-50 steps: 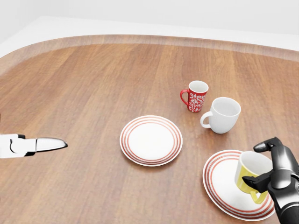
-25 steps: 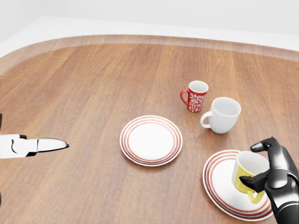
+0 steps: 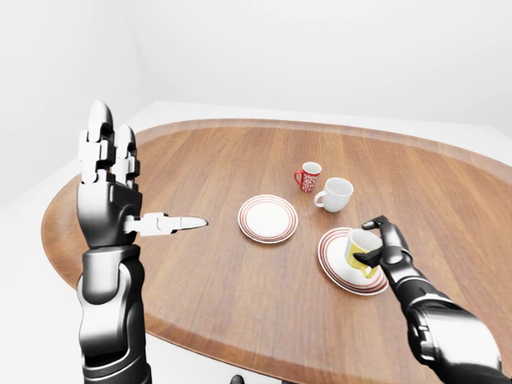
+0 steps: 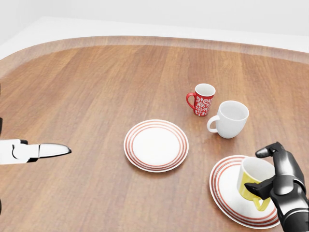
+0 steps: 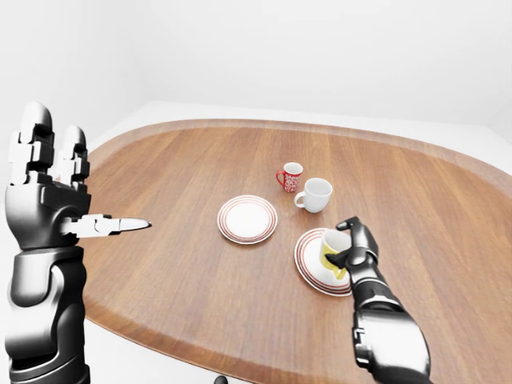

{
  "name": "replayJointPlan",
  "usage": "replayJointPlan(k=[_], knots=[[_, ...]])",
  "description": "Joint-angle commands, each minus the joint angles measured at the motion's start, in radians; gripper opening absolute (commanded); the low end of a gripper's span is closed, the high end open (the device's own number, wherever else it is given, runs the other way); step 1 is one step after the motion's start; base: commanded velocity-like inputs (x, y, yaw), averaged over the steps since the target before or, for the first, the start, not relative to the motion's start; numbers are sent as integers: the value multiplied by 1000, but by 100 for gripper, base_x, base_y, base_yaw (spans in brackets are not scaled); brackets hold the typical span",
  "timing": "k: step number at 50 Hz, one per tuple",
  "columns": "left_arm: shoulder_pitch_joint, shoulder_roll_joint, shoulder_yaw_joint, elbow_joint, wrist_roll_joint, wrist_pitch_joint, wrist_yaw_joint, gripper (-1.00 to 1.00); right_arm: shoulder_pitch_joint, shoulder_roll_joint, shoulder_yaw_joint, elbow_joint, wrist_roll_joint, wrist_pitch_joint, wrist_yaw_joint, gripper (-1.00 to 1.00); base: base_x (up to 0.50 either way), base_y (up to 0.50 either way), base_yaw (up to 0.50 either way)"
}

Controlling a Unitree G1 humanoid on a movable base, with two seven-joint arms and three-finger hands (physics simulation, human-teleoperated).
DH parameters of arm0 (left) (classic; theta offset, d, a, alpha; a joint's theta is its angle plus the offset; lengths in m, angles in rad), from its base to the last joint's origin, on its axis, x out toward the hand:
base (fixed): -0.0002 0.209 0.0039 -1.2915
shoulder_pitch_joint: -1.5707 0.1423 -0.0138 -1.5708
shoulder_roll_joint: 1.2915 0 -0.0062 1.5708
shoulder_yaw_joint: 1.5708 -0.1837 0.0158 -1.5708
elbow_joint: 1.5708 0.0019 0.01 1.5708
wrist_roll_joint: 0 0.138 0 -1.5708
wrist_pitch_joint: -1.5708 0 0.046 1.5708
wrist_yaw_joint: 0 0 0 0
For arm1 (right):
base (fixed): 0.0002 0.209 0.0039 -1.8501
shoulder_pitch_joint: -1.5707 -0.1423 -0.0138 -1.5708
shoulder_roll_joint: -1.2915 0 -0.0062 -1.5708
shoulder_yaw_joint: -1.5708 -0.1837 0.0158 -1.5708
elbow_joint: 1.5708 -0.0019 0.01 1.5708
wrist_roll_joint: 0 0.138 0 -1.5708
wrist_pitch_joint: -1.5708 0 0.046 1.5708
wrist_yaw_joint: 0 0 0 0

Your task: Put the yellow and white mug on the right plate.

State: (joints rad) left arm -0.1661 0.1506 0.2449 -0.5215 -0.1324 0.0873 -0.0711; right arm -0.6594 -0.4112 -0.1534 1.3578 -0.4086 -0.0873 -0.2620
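Left-eye view: the right robot hand has its fingers closed round the mug, which sits over the right plate, just left of the palm. The mug's long axis runs nearly upright, mouth up and leaning slightly toward the view's left, handle toward the bottom. The left robot hand is raised, fingers spread open and pointing up, well apart to the left over the table.

Head view: the mug stands inside the right plate, the right robot hand wrapped on its right side, one finger arching over the rim and another across its near side above the yellow handle. Beyond the hand, toward the top, are a white mug and a red mug; a second plate lies to its left.

Right-eye view: the same grip on the mug shows, mouth facing up
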Motion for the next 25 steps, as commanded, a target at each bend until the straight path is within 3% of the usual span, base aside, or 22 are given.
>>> replayJointPlan(k=[1,25], knots=[[3,-2,-1,1,1,0,-1,100,-7,5,-3,-1,-30,0,-14,-100,0,0,0],[2,-2,-2,-2,2,0,-2,100,-13,11,-2,-1,-35,0,-2,-100,0,0,0]])
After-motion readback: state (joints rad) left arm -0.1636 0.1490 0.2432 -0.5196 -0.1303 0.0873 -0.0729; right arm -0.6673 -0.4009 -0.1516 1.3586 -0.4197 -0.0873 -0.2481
